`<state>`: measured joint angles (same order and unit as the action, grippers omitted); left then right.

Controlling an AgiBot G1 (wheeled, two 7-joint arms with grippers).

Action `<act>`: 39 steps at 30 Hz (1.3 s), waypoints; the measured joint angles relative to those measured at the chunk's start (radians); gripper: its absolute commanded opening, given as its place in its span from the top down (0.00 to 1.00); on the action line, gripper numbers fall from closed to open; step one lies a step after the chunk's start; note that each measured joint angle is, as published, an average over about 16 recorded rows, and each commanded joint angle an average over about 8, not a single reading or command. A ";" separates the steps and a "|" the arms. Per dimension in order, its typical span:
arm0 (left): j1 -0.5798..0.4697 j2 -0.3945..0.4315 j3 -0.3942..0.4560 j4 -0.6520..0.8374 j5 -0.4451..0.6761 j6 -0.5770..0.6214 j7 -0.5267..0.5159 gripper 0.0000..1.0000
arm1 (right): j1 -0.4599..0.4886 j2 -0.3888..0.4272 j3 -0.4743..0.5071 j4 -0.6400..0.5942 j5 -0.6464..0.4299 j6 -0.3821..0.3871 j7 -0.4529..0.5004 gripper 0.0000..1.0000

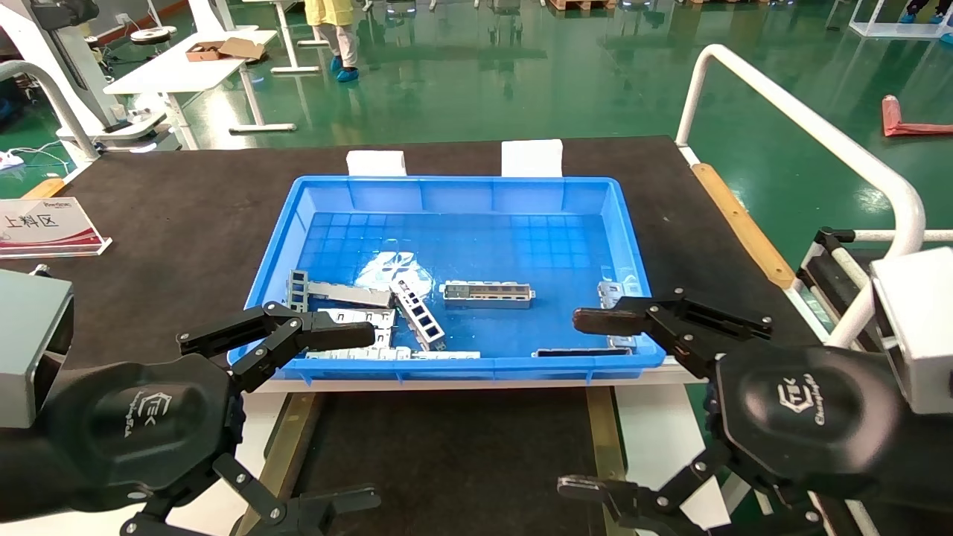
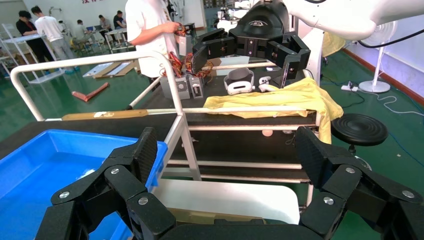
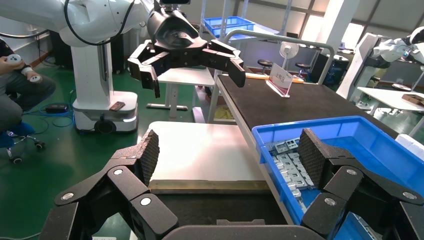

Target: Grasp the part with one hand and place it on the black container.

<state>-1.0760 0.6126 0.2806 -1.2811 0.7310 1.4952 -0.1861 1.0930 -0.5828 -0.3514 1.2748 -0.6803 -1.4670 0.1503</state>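
The part (image 1: 488,293), a slim silver-grey channel strip with a row of small cut-outs, lies flat near the middle of the blue crate (image 1: 633,246), apart from the other pieces. Nearer the crate's front-left corner I see a tangle: a ladder-like piece (image 1: 418,313) leaning over wider grey plates (image 1: 350,316). The black container (image 1: 447,454), edged by brass-coloured strips, sits in front of the crate, between my two arms. The left gripper (image 1: 313,420) hangs over the crate's front-left corner, fingers spread, empty; the right gripper (image 1: 595,406) hangs at the front-right corner, likewise spread and empty.

Risks, as I judge them: the strip lies flat on the floor grid, so a shallow pinch may slip off. A left-arm reach crosses the tangle and may snag it. Either descent may clip the crate's front wall.
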 measured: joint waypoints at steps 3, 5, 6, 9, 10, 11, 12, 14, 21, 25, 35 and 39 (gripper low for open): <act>0.000 0.000 0.000 0.000 0.000 0.000 0.000 0.00 | 0.000 0.000 0.000 0.000 0.000 0.000 0.000 0.00; 0.000 0.000 0.000 0.000 0.000 0.000 0.000 0.00 | 0.000 0.000 0.000 0.000 0.000 0.000 0.000 0.00; 0.000 0.000 0.000 0.000 0.000 0.000 0.000 0.00 | 0.000 0.000 0.000 0.000 0.000 0.000 0.000 0.00; 0.000 0.000 0.000 0.000 0.000 0.000 0.000 0.00 | 0.000 0.000 0.000 0.000 0.000 0.000 0.000 0.00; 0.000 0.000 0.000 0.000 0.000 0.000 0.000 0.00 | 0.000 0.000 0.000 0.000 0.000 0.000 0.000 0.00; 0.000 0.000 0.000 0.000 0.000 0.000 0.000 0.00 | 0.000 0.000 0.000 0.000 0.000 0.000 0.000 0.00; 0.000 0.000 0.000 0.000 0.000 0.000 0.000 0.00 | 0.000 0.000 0.000 0.000 0.000 0.000 0.000 0.00; 0.000 0.000 0.000 0.000 0.000 0.000 0.000 0.00 | 0.000 0.000 0.000 0.000 0.000 0.000 0.000 0.00; 0.000 0.000 0.000 0.000 0.000 0.000 0.000 0.00 | 0.000 0.000 0.000 0.000 0.000 0.000 0.000 0.00; 0.000 0.000 0.000 0.000 0.000 0.000 0.000 0.00 | 0.000 0.000 0.000 0.000 0.000 0.000 0.000 0.00; 0.000 0.000 0.000 0.000 0.000 0.000 0.000 0.00 | 0.000 0.000 0.000 0.000 0.000 0.000 0.000 0.00; 0.000 0.000 0.000 0.000 0.000 0.000 0.000 0.00 | 0.000 0.000 0.000 0.000 0.000 0.000 0.000 0.00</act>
<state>-1.0760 0.6126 0.2807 -1.2811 0.7309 1.4952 -0.1861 1.0930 -0.5828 -0.3514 1.2748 -0.6803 -1.4670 0.1503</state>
